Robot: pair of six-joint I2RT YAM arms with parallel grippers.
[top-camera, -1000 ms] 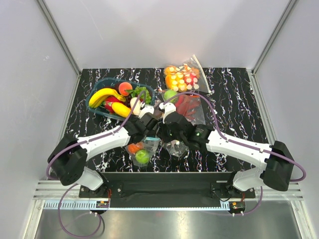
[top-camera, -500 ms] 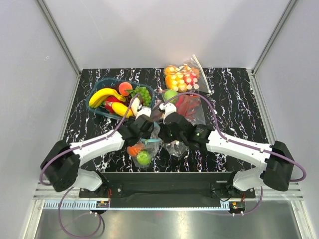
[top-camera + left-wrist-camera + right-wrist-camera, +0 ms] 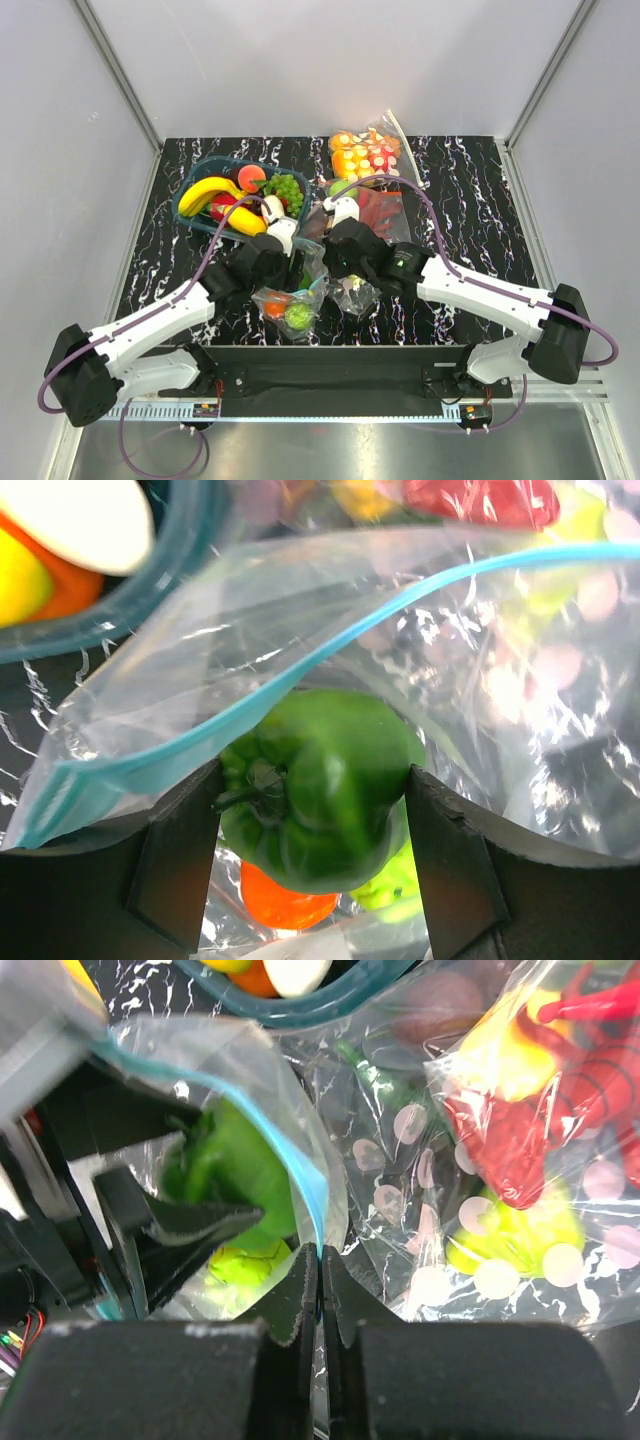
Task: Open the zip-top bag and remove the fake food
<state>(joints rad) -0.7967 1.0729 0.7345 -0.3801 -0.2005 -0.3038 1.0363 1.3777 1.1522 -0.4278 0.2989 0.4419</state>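
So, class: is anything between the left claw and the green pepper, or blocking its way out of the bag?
Nothing visible. The fingers of the left claw sit against both sides of the green pepper inside the bag, whose open mouth the right claw pinches.

The small clear teal-zippered zip-top bag (image 3: 290, 305) lay near the black marbled bench's (image 3: 470, 180) front, a green plastic pepper (image 3: 320, 780) inside. The teal plastic tub (image 3: 181, 212) stood behind-left, the large clear pepper bag (image 3: 388, 210) behind-right.
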